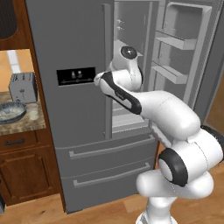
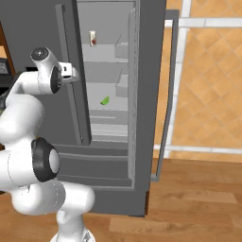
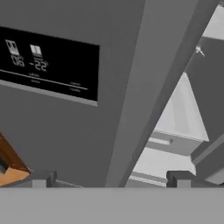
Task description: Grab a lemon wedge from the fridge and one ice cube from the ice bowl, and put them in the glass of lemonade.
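Fridge's open, lemon not grabbed yet

The gripper (image 3: 109, 178) sits wide open, empty, by the fridge (image 1: 74, 52) door edge; the lemon wedge (image 2: 105, 100) waits on a middle shelf, so reach inside next.

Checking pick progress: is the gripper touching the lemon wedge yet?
Apart. In the right base view the lemon wedge lies alone on a fridge shelf; in the hand view the open gripper faces the closed door's edge, nothing between its fingertips.

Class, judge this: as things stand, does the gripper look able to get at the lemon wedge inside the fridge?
Probably yes. The fridge's right door stands open and the lemon wedge lies exposed on a shelf; the open gripper faces the closed left door's edge, so it must swing right.
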